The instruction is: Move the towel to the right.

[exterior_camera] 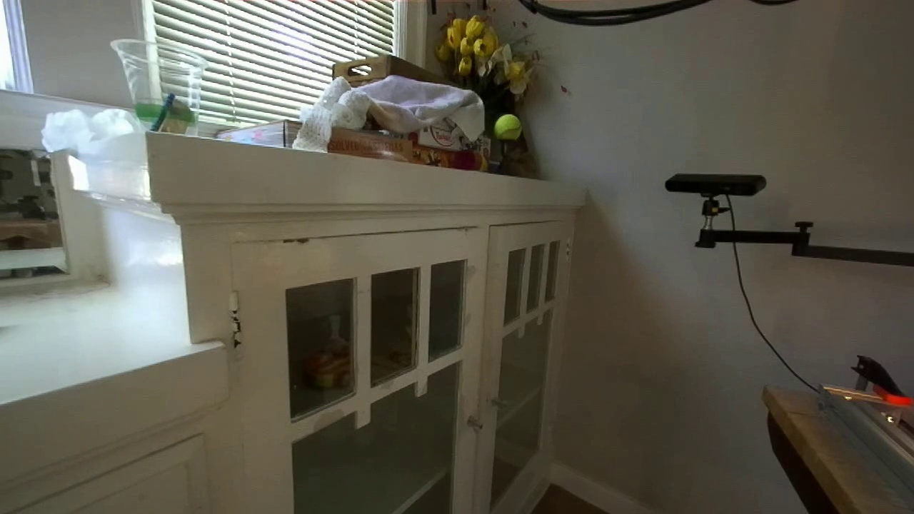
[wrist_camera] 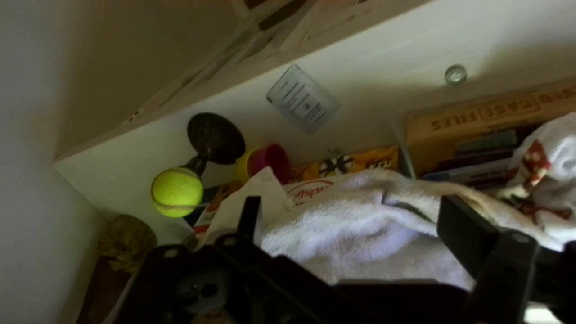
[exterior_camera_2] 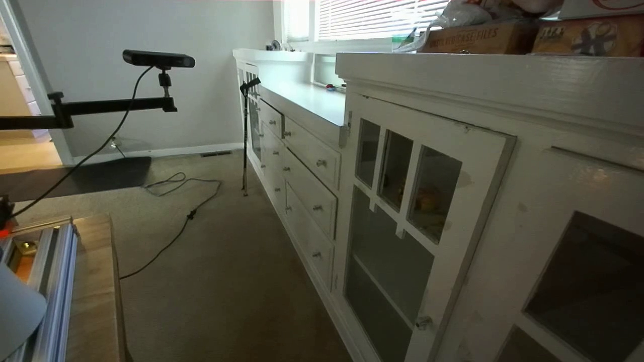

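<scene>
The towel is a rumpled whitish cloth lying over boxes on top of the white cabinet. It shows in an exterior view and in the wrist view. In an exterior view where the top right corner cuts off the pile, I cannot make out the towel. My gripper is open, its black fingers wide apart with the towel's folds in view between them. I cannot tell whether the fingers touch the cloth. The gripper does not show in either exterior view.
A tennis ball on a dark stand is beside the pile near the wall. A "case files" box, a pink cup and a glass disc are nearby. Yellow flowers and a plastic cup stand on the cabinet.
</scene>
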Action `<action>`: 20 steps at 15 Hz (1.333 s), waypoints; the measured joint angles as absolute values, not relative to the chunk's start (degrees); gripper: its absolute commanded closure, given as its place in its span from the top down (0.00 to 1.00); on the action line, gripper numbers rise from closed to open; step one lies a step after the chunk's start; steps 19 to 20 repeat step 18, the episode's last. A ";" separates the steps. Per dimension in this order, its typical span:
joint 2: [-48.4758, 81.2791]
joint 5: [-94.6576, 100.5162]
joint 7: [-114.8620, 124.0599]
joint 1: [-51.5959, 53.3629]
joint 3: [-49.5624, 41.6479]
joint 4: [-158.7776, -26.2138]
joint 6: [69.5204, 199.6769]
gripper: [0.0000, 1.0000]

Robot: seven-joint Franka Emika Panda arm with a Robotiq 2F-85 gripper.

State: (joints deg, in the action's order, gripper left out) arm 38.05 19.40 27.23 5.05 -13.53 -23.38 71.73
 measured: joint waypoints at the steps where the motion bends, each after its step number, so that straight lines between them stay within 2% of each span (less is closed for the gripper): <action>1: 37.88 18.04 27.21 4.80 -12.54 -23.38 70.16 1.00; 10: 37.15 2.97 27.21 0.30 -3.82 -23.85 61.79 1.00; 20: 37.17 2.20 27.07 -0.31 -2.95 -23.86 61.63 1.00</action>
